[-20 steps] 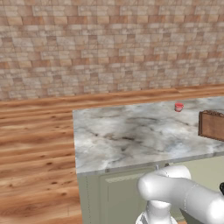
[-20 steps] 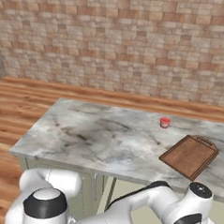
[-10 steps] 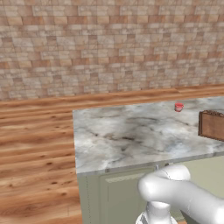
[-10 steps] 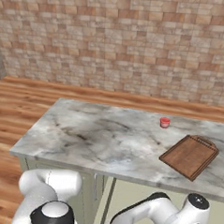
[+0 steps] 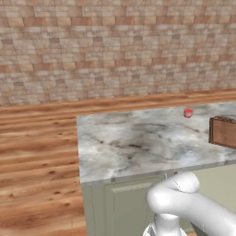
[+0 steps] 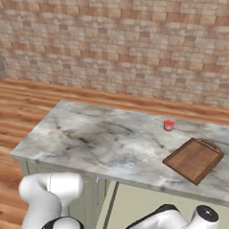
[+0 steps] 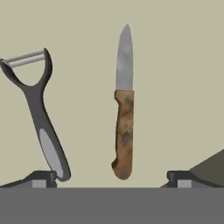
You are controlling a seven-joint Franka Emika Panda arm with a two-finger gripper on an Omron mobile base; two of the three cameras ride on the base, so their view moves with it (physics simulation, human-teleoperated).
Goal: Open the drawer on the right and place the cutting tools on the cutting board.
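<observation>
From the left base camera, a grey-veined marble counter [image 5: 138,143] juts out from pale green cabinets over a wooden plank floor [image 5: 37,156], with a brick wall [image 5: 115,46] behind. The reddish-brown cutting board [image 5: 224,131] lies at the counter's right edge, partly cut off by the frame, and a small red cup [image 5: 188,112] stands farther back, to the board's left and apart from it. The white arm [image 5: 184,207] bends low in front of the cabinets.

From the right base camera, the cutting board [image 6: 194,159] lies flat and at an angle on the right part of the counter [image 6: 100,139], close to the near edge, its surface bare. The red cup [image 6: 168,124] stands beyond it, toward the wall. The arm's white links [image 6: 54,194] sit below the counter's front.

From the hand camera, the gripper [image 7: 113,178] looks down on a pale, flat surface [image 7: 175,65] with its fingers [image 7: 41,178] spread wide and holding nothing. A knife [image 7: 124,105] with a mottled wooden handle lies between them, blade pointing away. A dark-handled peeler [image 7: 37,109] lies to its left, apart from it, with its handle end just beside the left fingertip.
</observation>
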